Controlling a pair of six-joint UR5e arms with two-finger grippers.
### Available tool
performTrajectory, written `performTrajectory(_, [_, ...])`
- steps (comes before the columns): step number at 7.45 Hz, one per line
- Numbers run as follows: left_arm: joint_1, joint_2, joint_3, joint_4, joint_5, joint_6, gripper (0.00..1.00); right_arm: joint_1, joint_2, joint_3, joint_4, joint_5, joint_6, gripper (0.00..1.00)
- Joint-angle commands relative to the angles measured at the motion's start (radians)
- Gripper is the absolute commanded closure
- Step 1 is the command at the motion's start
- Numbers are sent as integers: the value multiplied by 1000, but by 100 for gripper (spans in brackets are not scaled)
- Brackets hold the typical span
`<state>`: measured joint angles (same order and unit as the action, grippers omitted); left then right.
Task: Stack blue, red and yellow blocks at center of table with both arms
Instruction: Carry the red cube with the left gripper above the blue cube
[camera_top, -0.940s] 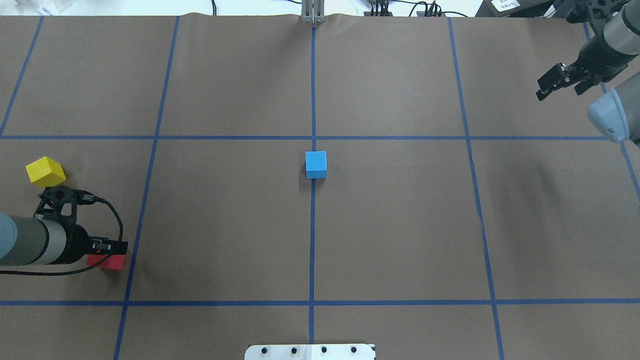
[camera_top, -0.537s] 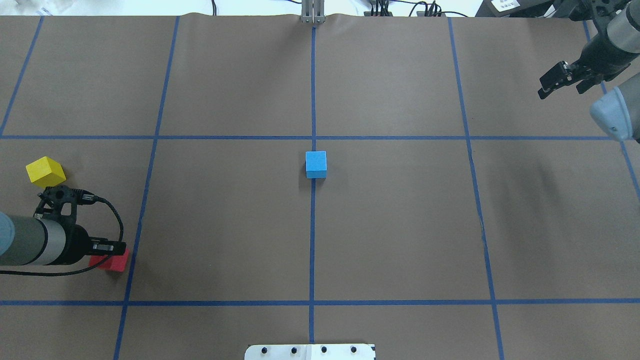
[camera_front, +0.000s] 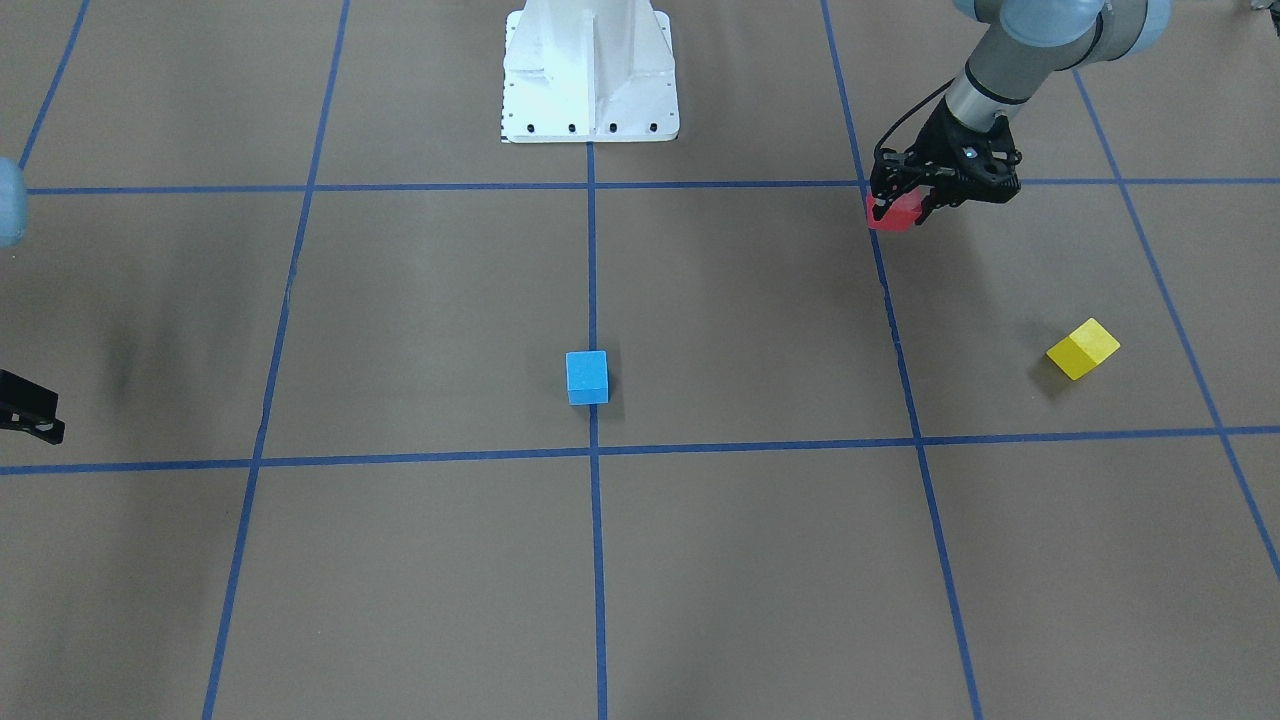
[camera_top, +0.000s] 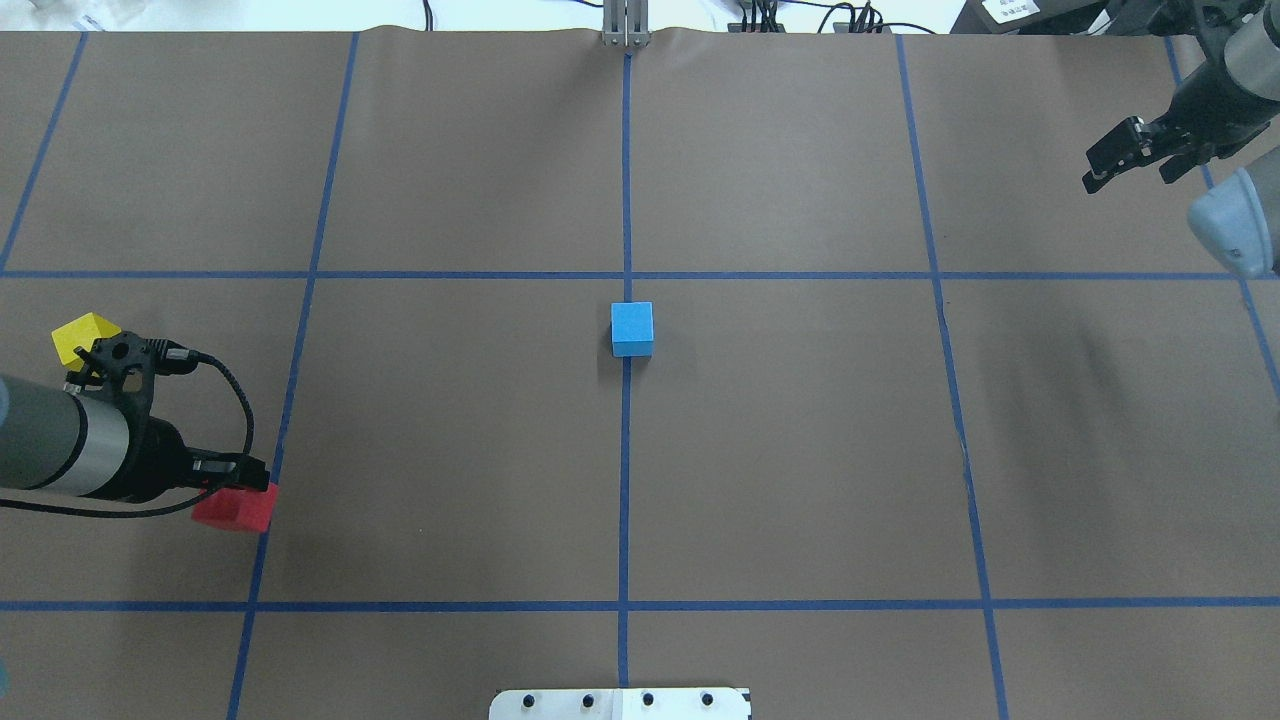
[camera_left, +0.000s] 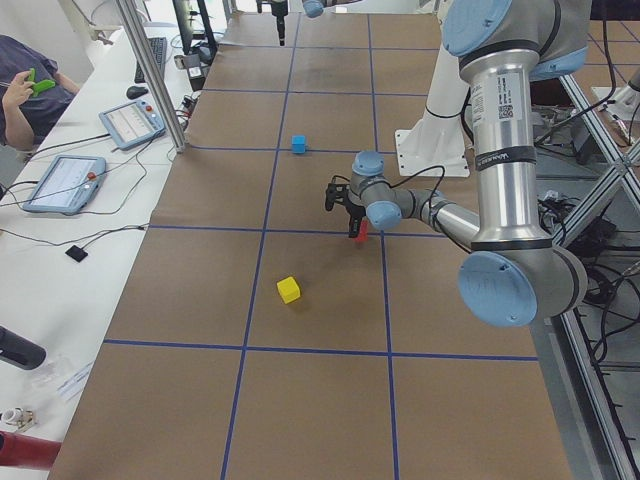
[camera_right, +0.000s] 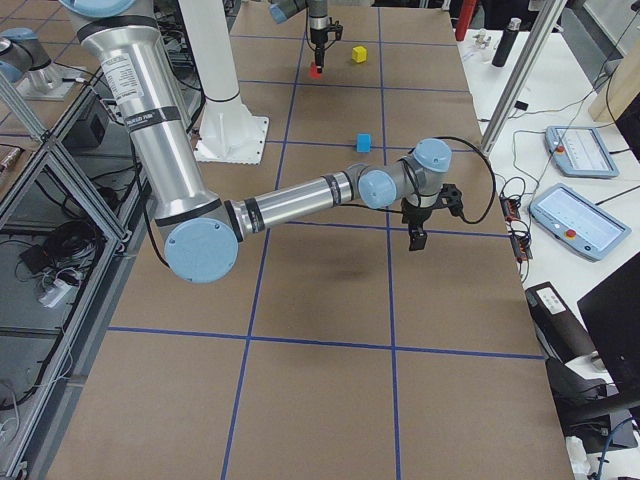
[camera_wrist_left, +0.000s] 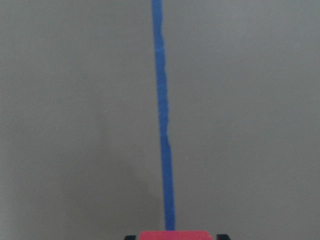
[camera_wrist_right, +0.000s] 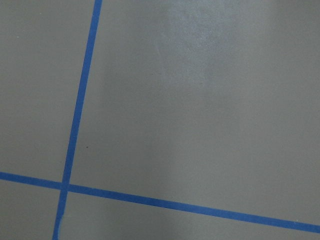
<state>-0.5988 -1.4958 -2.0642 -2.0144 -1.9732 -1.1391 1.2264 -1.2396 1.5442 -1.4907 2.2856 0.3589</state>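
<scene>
Where the surface (camera_top: 800, 450) reached its left edge, the yellow block (camera_top: 72, 338) rested alone. It was turned at an angle to the blue tape grid (camera_top: 625, 520) and partly masked by the left arm (camera_top: 60, 455) in the overhead view. Just right of it and nearer, the left hand (camera_top: 228, 482) was clenched on the red block (camera_top: 240, 510), the block showing between the two fingertips in the wrist view. The block appeared to hang slightly clear of the surface, though this could not be confirmed.

The governing relation was that the blue block (camera_top: 632, 328) lay well to the right of that hand and somewhat farther. It was seated on the grid's central line with its faces square to the lines. Being equal cubes, the blocks had no long axis, so alignment of flat faces is judged the controlling matter for stacking. All three looked matte, plain and sharp-edged against the dull brown surface.

At the far right, the right hand (camera_top: 1135, 160) hung released and empty, well apart from every block. The left hand was the nearer to both the blue and the yellow block.
</scene>
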Motion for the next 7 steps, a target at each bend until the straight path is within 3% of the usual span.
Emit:
performTrajectory(1, [-55,-310,-42,386,-36,7,100,8,-35,28,0,0,0,0])
performTrajectory(3, [-44,-682,75,731,2,2,100,21,-134,118,6,0,0,0])
performTrajectory(5, [-33,-852,267,726,27,-4,100,47,-199,149,13,-1,-2,0])
performTrajectory(7, [-33,-986,478,622,27,-14,100,129,-231,139,6,0,-93,0])
